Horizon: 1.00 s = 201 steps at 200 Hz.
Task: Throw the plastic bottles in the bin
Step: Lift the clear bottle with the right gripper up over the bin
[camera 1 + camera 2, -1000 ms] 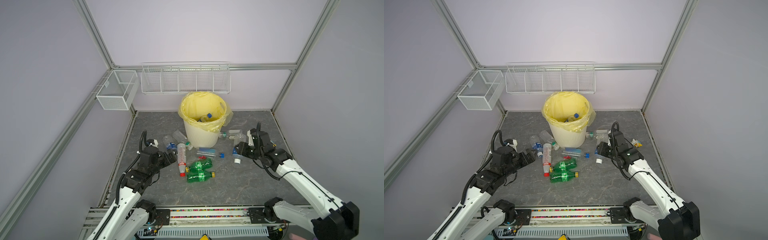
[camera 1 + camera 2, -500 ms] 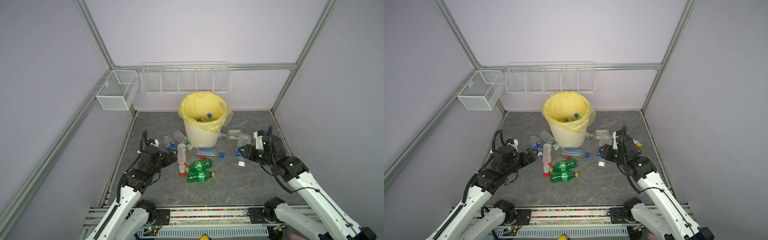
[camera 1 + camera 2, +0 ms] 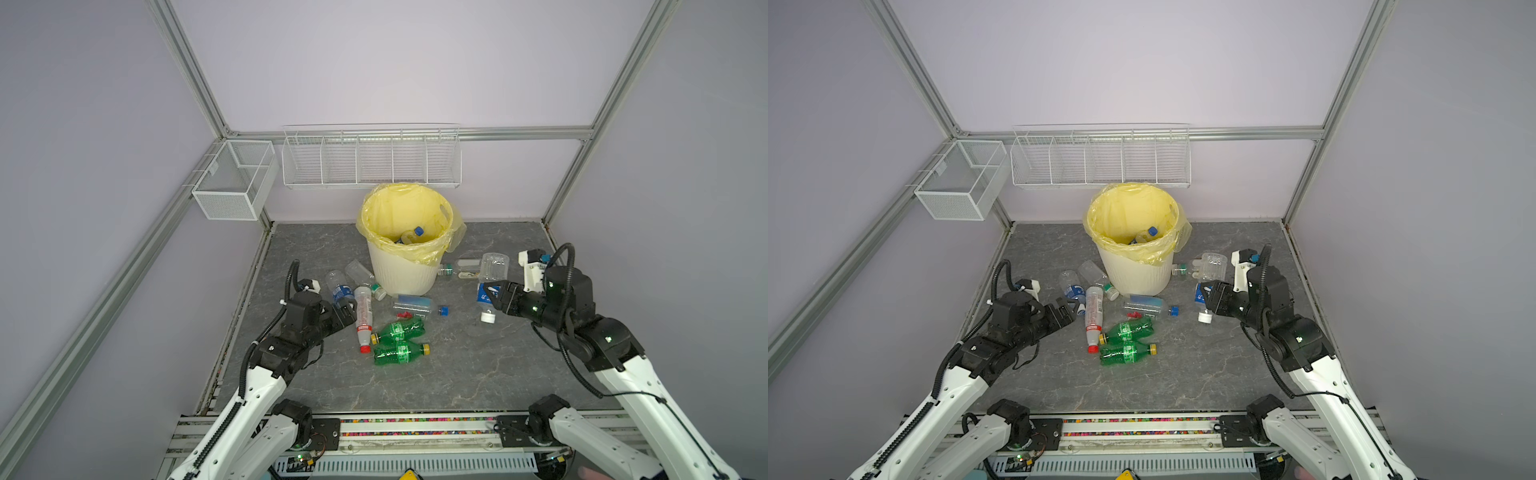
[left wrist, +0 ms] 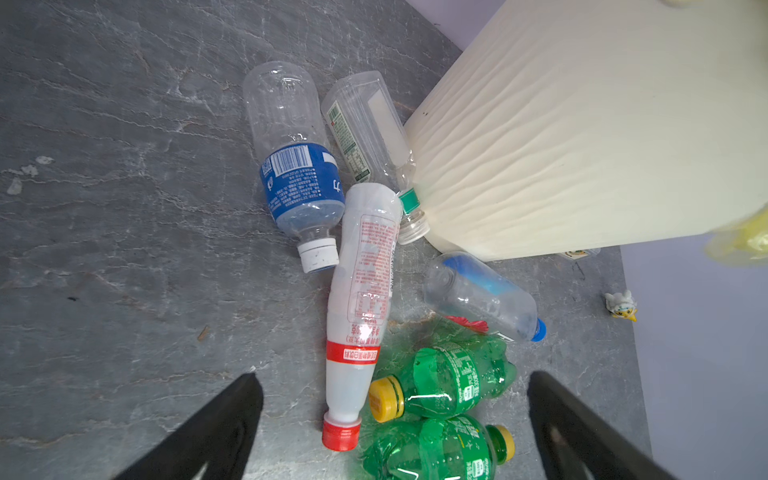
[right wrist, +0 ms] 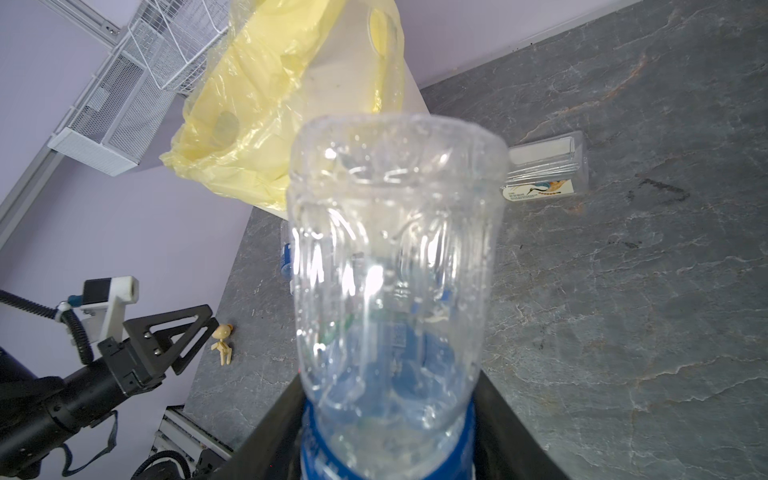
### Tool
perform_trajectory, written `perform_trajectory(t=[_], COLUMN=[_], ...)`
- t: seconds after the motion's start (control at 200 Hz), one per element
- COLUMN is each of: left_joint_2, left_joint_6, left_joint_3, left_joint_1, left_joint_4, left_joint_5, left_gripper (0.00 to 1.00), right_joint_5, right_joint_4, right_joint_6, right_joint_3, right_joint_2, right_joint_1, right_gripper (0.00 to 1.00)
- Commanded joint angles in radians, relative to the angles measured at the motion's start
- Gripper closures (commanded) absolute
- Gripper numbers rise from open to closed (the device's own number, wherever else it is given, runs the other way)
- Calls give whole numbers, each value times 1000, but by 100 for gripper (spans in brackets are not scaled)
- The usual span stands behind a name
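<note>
My right gripper (image 3: 492, 297) (image 3: 1208, 297) (image 5: 386, 432) is shut on the blue-labelled waist of a clear plastic bottle (image 3: 491, 276) (image 5: 395, 257), held off the floor to the right of the bin (image 3: 405, 266) (image 3: 1133, 272) with its white cap pointing down. The cream bin has a yellow bag, and a blue-capped bottle (image 3: 411, 236) lies inside. My left gripper (image 3: 349, 309) (image 4: 392, 376) is open above a red-capped white bottle (image 4: 361, 299) and two green bottles (image 4: 444, 384) (image 4: 436, 453). Several other clear bottles (image 4: 297, 174) (image 4: 482, 297) lie beside the bin.
White wire baskets (image 3: 235, 183) (image 3: 370, 158) hang on the back walls. Another clear bottle (image 3: 461, 268) lies behind the bin on the right. Small yellow toy figures (image 4: 621, 305) (image 5: 222, 340) lie on the grey floor. Enclosure walls close in on both sides.
My right arm has drawn back to the right and raised the clear bottle off the floor. The left arm has stayed where it was, still open.
</note>
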Motion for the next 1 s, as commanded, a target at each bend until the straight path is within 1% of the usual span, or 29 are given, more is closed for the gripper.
perform_trajectory(t=[0.0, 0.135, 0.29, 0.415, 0.57, 0.655, 0.7, 0.745, 0.825, 0.865, 0.87, 0.875, 0.885, 0.895, 0.925, 0.945, 1.0], left_joint_2=[14, 6, -22, -22, -22, -28, -32, -33, -33, -33, -33, -34, -33, -32, -33, -60, -69], left_joint_6=[-9, -15, -5, -5, -5, -15, -18, -27, -34, -38, -40, -39, -38, -38, -38, -39, -36], left_joint_3=[-12, -12, -15, -8, -2, -5, -6, -9, -11, -11, -11, -11, -11, -11, -9, -10, -13], left_joint_1=[5, 6, 6, 5, 6, 5, 4, 5, 5, 6, 6, 5, 5, 5, 4, 5, 5], left_joint_4=[22, 15, -3, -10, -22, -27, -28, -28, -29, -30, -31, -31, -31, -31, -35, -37, -40], left_joint_5=[-5, 3, -21, -18, -13, -14, -10, -5, 4, 9, 10, 11, 12, 14, 16, 17, 18], left_gripper=[0, 0, 0, 0, 0, 0, 0, 0, 0, 0, 0, 0, 0, 0, 0, 0, 0], right_joint_5=[-20, -33, -37, -58, -71, -53, -39, -37, -66, -71, -73, -74, -77, -80, -86, -86, -81], right_joint_4=[49, 73, 108, 118, 145, 137, 105, 72, -5, -59, -64, -69, -81, -89, -110, -119, -125], right_joint_6=[-30, -36, -27, -35, -34, -25, -21, -17, -5, -7, -7, -8, -10, -11, -17, -22, -32], right_joint_3=[105, 147, 173, 284, 507, 666, 767, 878, 1076, 1175, 1185, 1195, 1213, 1232, 1267, 1280, 1270], right_joint_2=[59, 109, 158, 267, 468, 623, 715, 807, 955, 1009, 1014, 1020, 1028, 1036, 1047, 1046, 1016], right_joint_1=[10, 13, 20, 36, 61, 65, 66, 65, 66, 68, 68, 68, 69, 68, 70, 70, 70], right_gripper=[43, 44, 43, 44, 43, 39, 37, 30, 15, 5, 1, 3, 10, 12, 12, 12, 12])
